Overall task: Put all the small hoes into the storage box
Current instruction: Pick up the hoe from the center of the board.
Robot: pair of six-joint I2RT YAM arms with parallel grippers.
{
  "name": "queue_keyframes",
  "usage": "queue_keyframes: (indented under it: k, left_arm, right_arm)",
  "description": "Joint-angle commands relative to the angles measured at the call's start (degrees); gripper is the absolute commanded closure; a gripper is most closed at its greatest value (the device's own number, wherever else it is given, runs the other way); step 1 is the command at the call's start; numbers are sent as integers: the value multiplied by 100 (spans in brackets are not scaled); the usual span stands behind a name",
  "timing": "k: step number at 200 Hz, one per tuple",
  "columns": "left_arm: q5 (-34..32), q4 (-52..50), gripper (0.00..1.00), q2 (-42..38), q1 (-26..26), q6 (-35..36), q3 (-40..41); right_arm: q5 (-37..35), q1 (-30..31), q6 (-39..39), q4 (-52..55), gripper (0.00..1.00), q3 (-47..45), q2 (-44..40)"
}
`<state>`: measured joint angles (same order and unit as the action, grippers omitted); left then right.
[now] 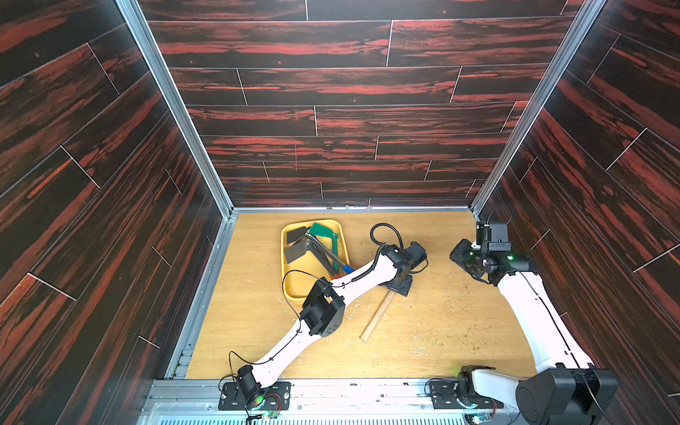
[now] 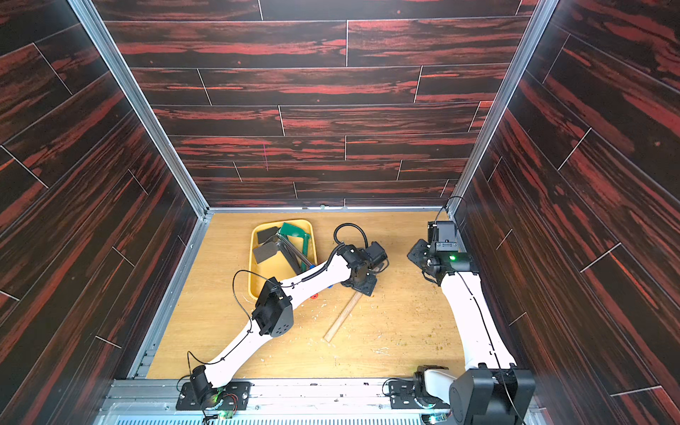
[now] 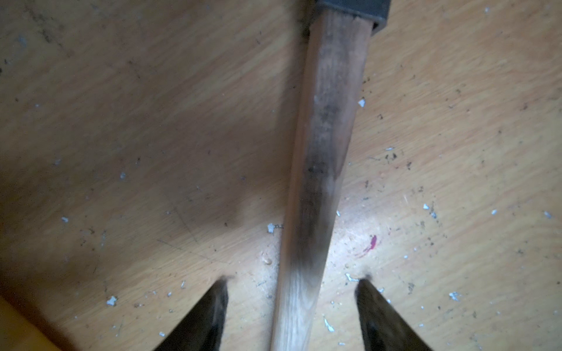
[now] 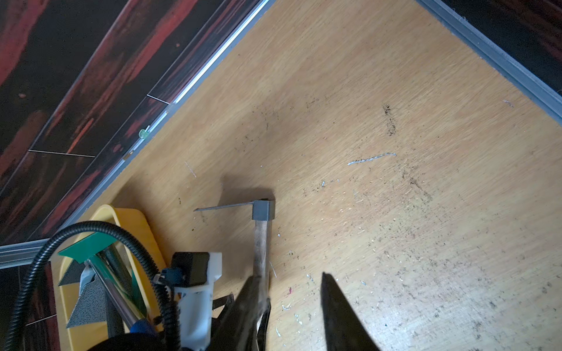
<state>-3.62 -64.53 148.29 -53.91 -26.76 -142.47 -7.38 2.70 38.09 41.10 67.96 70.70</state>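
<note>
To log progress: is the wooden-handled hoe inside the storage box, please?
Out: the wooden-handled hoe lies on the table, beside the storage box.

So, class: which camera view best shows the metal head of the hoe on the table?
Right wrist view: the hoe's head shows whole, grey socket plus thin blade edge-on. The left wrist view shows the handle close up but crops the socket. In both top views the left arm covers the head; only the handle shows.
</note>
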Motion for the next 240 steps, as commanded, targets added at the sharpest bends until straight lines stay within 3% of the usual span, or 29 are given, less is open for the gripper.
queue_keyframes:
  k: [1,155,240]
  left_arm:
    - [53,-208,31,63,-31,69,-123]
    - [216,-148,49,352,-32,4,-211]
    - [151,-156,66,203,-32,21,-228]
  right_arm:
    - [61,-30,26,-23,63,-64,-100]
    - [173,-251,-47,-6,63,-152,-232]
    - [244,-277,-30,-49,63,-205,-232]
